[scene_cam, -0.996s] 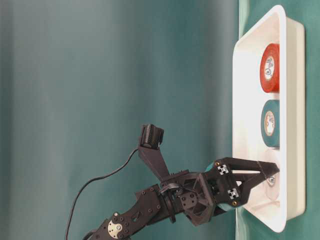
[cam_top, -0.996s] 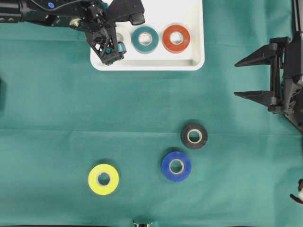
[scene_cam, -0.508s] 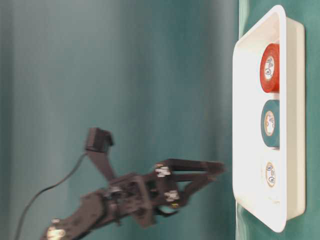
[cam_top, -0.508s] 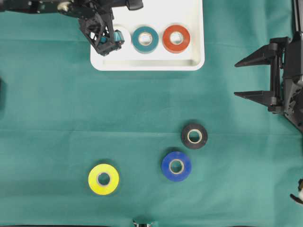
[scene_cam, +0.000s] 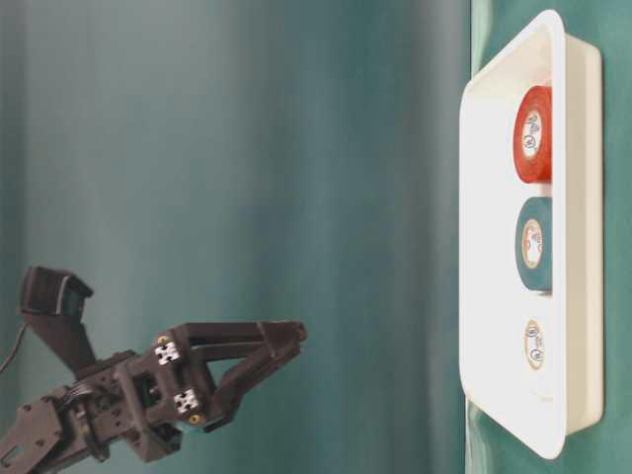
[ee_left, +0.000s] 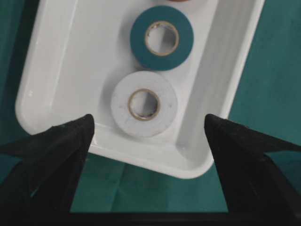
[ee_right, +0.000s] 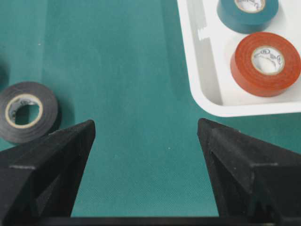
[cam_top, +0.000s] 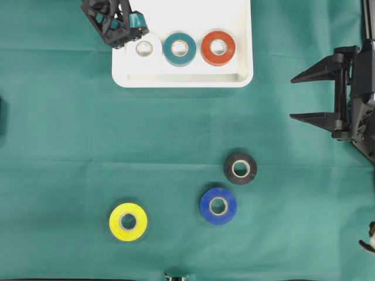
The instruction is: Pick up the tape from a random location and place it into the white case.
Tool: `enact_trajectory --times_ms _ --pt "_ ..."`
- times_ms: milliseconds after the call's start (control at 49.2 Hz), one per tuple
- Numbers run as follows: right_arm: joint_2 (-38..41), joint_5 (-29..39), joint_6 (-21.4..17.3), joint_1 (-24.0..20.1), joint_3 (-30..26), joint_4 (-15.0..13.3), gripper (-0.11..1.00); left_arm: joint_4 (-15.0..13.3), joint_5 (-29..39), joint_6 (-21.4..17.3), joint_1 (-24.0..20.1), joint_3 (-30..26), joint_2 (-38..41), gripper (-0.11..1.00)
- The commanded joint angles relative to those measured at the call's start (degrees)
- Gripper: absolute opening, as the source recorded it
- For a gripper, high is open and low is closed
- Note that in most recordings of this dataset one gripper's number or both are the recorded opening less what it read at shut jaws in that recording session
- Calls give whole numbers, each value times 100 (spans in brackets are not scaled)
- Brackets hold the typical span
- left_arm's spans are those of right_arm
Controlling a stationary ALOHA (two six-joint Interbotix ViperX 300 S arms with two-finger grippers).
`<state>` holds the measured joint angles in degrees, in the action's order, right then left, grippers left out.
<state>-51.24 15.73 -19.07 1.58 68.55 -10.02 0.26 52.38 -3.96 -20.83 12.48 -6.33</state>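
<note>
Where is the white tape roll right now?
In the overhead view the white tape roll lies flat in the left end of the white case, next to the teal roll, with the open left gripper just beyond its upper left.

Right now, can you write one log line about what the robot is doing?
left gripper: open, empty, above white case | white tape roll: in case | right gripper: open, empty | black tape roll: on cloth

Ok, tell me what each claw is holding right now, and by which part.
Nothing. The left claw is open above the white tape in the white case; the right claw is open over bare cloth.
</note>
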Motion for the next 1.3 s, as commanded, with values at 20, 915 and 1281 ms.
enact_trajectory --times_ms 20,915,1281 --pt "26 -18 -9 9 -123 -18 84 9 0 -9 -9 -114 -141 100" --pt "26 18 0 9 -185 -9 84 0 -97 26 1600 26 -176 100" --pt "18 158 -18 0 -264 -18 84 0 -360 18 1688 369 -404 100"
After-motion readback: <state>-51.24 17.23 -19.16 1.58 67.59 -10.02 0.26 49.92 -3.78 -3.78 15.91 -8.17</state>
